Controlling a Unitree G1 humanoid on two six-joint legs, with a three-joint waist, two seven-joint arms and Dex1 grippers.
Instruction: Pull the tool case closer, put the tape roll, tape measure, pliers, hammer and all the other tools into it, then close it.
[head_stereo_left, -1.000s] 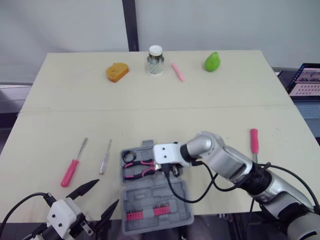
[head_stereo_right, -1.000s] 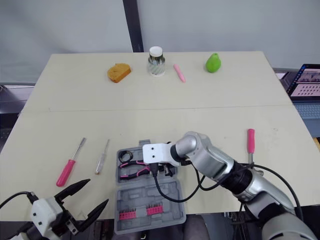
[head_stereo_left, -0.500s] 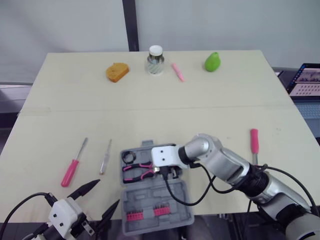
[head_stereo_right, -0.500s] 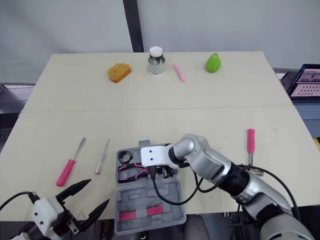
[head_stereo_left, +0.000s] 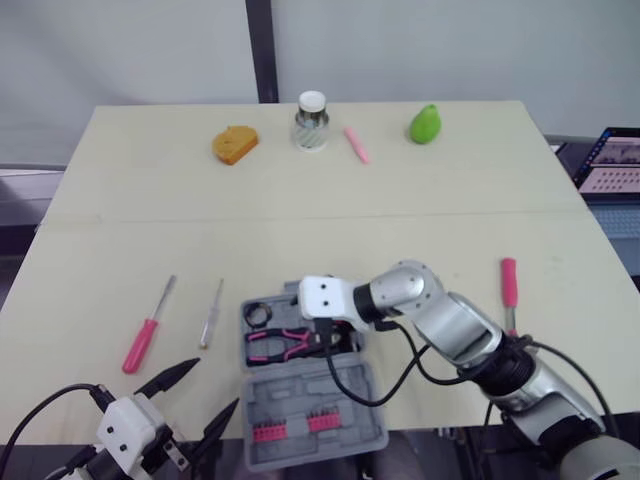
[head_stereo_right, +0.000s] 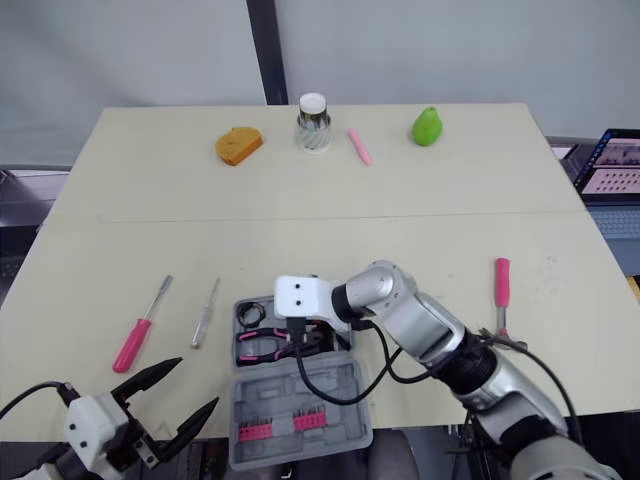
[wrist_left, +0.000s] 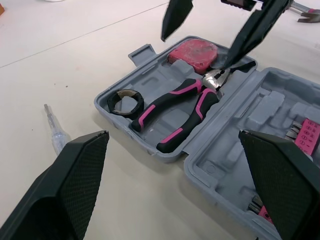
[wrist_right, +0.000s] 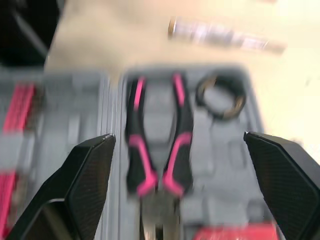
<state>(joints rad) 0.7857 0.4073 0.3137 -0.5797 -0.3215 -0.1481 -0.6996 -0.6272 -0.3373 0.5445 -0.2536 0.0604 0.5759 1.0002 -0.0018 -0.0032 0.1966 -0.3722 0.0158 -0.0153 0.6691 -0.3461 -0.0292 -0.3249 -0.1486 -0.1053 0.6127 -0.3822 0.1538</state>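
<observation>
At the near edge of the table (head_stereo_left: 120, 240), towards its left corner, the left gripper (head_stereo_left: 215, 384) is held spread, with nothing grasped. Just beyond it a pink-handled screwdriver (head_stereo_left: 147, 335) and a small screwdriver (head_stereo_left: 211, 312) are laid side by side. The tool case (head_stereo_left: 300, 385) is seen open at the middle of the near edge. The tape roll (head_stereo_left: 259, 313), pliers (head_stereo_left: 285, 344) and tape measure (wrist_left: 192, 51) are lodged in its far half. Above them the right gripper (wrist_right: 178, 136) is held released and empty. The hammer (head_stereo_left: 509, 282) is seen on the table towards the right edge.
</observation>
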